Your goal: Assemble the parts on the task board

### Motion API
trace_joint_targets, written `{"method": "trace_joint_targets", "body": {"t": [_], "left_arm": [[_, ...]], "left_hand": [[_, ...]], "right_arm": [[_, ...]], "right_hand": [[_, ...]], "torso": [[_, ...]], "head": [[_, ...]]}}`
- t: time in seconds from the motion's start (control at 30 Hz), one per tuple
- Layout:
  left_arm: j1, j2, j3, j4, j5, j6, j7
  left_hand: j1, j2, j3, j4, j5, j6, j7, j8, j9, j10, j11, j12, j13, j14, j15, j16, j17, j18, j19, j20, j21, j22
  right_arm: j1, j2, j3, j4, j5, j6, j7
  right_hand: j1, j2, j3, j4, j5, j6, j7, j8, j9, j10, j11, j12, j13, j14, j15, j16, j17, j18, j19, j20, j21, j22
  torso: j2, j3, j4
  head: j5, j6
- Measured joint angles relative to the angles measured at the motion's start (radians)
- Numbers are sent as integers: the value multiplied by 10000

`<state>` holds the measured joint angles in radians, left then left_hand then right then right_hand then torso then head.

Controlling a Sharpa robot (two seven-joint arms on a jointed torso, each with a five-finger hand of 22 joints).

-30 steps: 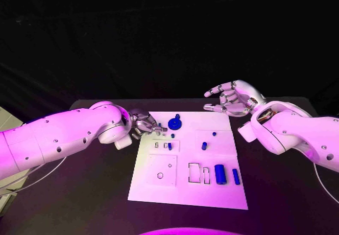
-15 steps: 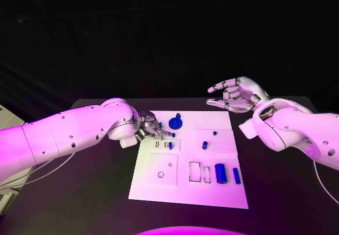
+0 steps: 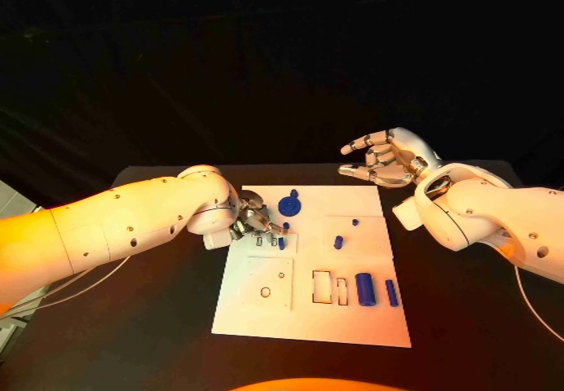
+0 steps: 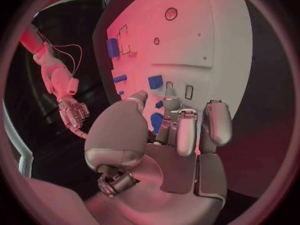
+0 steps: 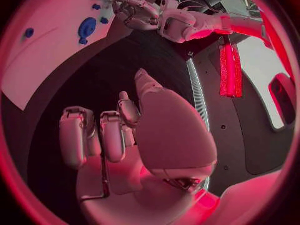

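The white task board (image 3: 353,318) lies mid-table. My left hand (image 3: 250,221) hovers over its near-left upper edge, fingers curled, holding nothing between thumb and fingers, just above two small slots (image 3: 266,240). A small blue part (image 3: 282,242) stands beside those slots. A round blue part (image 3: 292,204) sits near the board's far edge, and a small peg (image 3: 338,241) stands at the middle right. A blue cylinder (image 3: 366,289) and a thin blue bar (image 3: 391,292) lie lower right. My right hand (image 3: 385,160) is raised beyond the far right corner, fingers apart, holding nothing.
A square recess with a small hole (image 3: 266,291) and two empty rectangular slots (image 3: 329,287) mark the board's near half. Black table (image 3: 129,326) surrounds the board. My right forearm (image 3: 494,220) hangs over the table to the board's right.
My left hand has moved rightward and slightly nearer, from beside the board's left edge to over the small slots. The right hand has stayed almost in place.
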<state>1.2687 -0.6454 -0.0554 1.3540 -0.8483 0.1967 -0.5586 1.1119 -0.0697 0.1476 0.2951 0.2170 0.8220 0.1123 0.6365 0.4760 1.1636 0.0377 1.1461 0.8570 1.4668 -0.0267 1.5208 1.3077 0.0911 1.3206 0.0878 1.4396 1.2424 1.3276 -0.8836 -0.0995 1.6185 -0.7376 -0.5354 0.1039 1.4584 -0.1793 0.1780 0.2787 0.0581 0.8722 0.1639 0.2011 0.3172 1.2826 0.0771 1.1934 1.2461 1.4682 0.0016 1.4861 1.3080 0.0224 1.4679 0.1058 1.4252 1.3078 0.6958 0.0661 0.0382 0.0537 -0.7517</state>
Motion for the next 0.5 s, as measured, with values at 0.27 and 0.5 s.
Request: {"method": "trace_joint_targets", "body": {"t": [0.27, 0.5], "left_arm": [[3, 141, -8, -61, 8, 247, -102], [3, 203, -10, -102, 51, 426, -126]], "left_hand": [[42, 42, 0, 0, 0, 0, 0, 0, 10, 0, 0, -17, -13, 0, 0, 0, -1, 0, 0, 0, 0, -1], [135, 134, 29, -29, 0, 0, 0, -39, 59, -1, 0, -17, -31, 0, 1, 0, -1, 0, -1, 0, 0, -16]], "right_arm": [[0, 40, 0, -17, -108, -17, -10], [0, 89, 0, -82, -246, -16, -15]], "right_hand": [[0, 0, 0, 0, 0, 0, 0, 0, -1, 0, 0, -1, -1, 0, 0, 0, -1, 0, 0, 0, 0, -1], [0, 0, 0, 0, 0, 0, 0, 0, -2, -35, 35, -1, -23, 0, 0, 0, -2, 0, 0, 0, -41, -2]], "torso": [[4, 7, -7], [-1, 12, -7]], "head": [[-22, -32], [-52, -50]]}}
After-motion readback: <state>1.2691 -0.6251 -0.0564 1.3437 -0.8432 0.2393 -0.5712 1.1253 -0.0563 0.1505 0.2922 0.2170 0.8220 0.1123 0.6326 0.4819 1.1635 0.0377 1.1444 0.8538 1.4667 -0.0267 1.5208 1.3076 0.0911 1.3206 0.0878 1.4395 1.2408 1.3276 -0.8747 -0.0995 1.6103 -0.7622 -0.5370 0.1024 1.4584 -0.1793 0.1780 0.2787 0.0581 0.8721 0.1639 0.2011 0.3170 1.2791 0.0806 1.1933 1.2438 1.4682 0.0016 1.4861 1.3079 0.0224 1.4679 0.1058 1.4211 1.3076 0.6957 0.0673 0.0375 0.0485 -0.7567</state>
